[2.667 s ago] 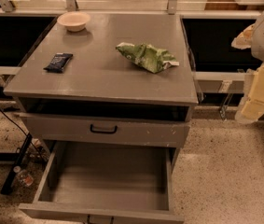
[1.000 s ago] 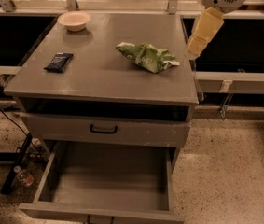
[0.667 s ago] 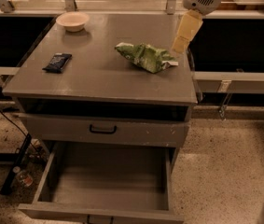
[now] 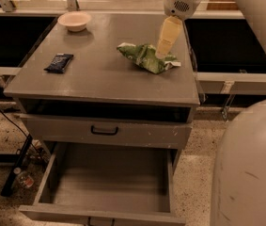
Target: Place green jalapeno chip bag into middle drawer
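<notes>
The green jalapeno chip bag (image 4: 146, 58) lies crumpled on the grey cabinet top (image 4: 99, 74), right of centre. My gripper (image 4: 161, 54) hangs down from the upper right on its cream-coloured arm, its tip right at the bag's right part. The middle drawer (image 4: 109, 180) is pulled out wide below, its flat grey floor bare. Above it is a grey drawer front with a black curved handle (image 4: 104, 131).
A white bowl (image 4: 74, 20) stands at the cabinet top's back left. A small dark-blue packet (image 4: 58, 62) lies at the left. My robot body (image 4: 250, 173) fills the lower right. A bottle (image 4: 24, 179) and cables lie on the floor at left.
My gripper has swung in from the right side of the cabinet, leftwards and down, to the bag's right part. The bag, bowl and packet have not moved.
</notes>
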`<state>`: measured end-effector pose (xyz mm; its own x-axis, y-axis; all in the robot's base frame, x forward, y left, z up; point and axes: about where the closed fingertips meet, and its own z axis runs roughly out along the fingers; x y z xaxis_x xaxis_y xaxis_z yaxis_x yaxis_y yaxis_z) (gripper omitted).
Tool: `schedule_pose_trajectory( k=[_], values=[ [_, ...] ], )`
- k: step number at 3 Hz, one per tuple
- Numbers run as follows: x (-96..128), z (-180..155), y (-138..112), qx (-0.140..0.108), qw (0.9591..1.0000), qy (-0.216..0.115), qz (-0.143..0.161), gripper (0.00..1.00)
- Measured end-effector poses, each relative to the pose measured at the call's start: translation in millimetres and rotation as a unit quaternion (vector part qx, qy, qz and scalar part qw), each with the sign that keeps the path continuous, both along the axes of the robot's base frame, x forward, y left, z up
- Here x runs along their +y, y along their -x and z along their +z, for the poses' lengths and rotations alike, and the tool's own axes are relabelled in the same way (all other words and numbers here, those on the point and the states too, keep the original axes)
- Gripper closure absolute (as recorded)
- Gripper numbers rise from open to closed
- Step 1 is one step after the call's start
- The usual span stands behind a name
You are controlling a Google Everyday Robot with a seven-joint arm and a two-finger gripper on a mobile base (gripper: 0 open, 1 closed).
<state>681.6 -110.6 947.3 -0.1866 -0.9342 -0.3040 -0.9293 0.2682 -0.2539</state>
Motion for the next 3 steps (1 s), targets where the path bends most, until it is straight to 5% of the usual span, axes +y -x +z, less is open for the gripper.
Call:
schedule_pose_trajectory(
  k=[1,3],
  values=[
    [18.3,-23.1,-33.9,0.011,0.9999,-0.005,0.0,0.0],
    [21.8,-29.7,-38.5,0.015,0.9998,-0.01,0.0,0.0]
  ],
)
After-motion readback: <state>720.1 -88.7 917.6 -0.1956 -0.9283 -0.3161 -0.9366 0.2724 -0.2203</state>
